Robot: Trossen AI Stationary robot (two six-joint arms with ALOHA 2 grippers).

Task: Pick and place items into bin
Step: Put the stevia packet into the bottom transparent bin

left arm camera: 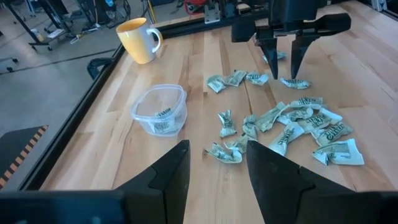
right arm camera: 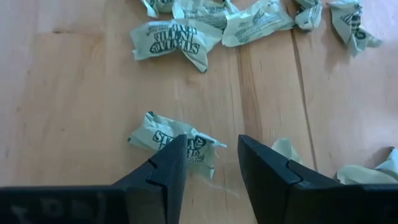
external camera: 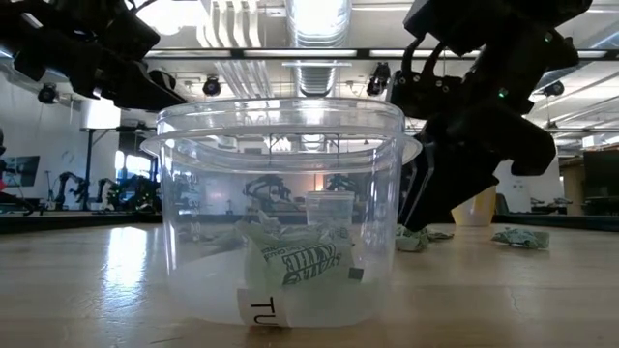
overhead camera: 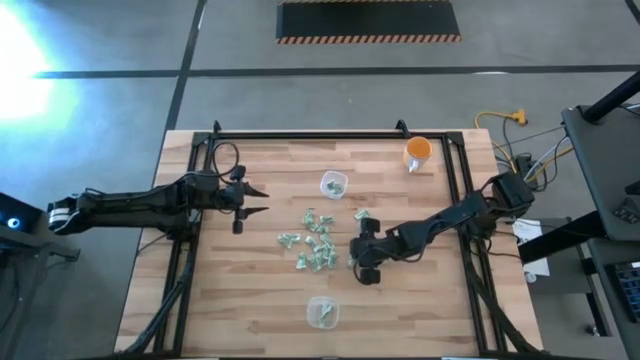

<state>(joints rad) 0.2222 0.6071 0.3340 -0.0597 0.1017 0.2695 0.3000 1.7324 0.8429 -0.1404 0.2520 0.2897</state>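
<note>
Right gripper (right arm camera: 211, 165) low over the wooden table (overhead camera: 250, 310), beside a scatter of wrapped items (overhead camera: 315, 245).

Its fingers stand partly apart, gripping nothing; one wrapped piece (right arm camera: 171, 142) lies just before the fingertips. Near the pile, two clear bins (overhead camera: 333, 184) (overhead camera: 322, 312) each contain pieces. The left gripper (overhead camera: 250, 198) hovers open and empty, well apart from the pile.

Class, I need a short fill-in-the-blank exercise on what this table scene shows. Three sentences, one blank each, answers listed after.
1. The mug near the table's far edge is ____ in colour.
2. The right gripper is lowered over a wrapped piece lying on the ____.
3. Each of the two clear tubs holds ____ pieces.

Missing words: yellow; table; wrapped
</note>
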